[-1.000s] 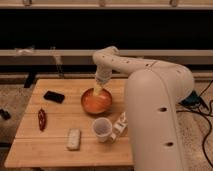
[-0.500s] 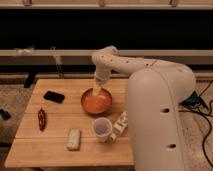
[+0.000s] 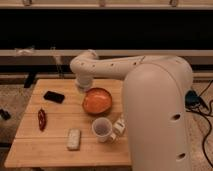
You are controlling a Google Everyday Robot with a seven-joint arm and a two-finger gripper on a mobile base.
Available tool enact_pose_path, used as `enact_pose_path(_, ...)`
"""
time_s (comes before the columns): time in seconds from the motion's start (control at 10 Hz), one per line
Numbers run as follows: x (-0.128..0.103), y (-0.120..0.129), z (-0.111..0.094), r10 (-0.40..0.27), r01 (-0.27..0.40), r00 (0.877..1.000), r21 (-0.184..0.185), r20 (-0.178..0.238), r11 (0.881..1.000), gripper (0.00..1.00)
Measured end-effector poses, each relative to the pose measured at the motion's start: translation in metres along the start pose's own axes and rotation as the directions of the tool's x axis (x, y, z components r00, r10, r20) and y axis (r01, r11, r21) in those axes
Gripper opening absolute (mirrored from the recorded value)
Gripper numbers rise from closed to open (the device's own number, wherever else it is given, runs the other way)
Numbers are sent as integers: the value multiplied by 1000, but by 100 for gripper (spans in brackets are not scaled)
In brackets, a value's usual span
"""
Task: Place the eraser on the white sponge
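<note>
Eraser apart from gripper, gripper by bowl

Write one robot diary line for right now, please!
claw: open, beside orange bowl | eraser: on table, untouched | white sponge: bare | next: reach eraser

A light wooden table stood in the near middle on a pale, speckled floor. Behind it, a pale horizontal rail crossed the dark far wall, with a second pale ledge along the top. Black cables trailed over the floor at the right. The light was dim and warm.
</note>
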Motion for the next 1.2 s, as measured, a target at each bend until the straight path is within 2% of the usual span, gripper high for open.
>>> enact_pose_path(0.3, -76, 32, 1, -130, 130, 991, 20, 8, 991, 80)
enact_pose_path(0.4, -106, 37, 3, -171, 171, 985, 32, 12, 985, 80)
enact_pose_path(0.6, -142, 36, 9, -219, 219, 976, 48, 6, 975, 80)
enact_pose_path(0.9, -185, 27, 31, -266, 267, 964, 54, -22, 962, 80)
enact_pose_path(1.2, -196, 4, 70, -261, 263, 964, 32, -50, 964, 80)
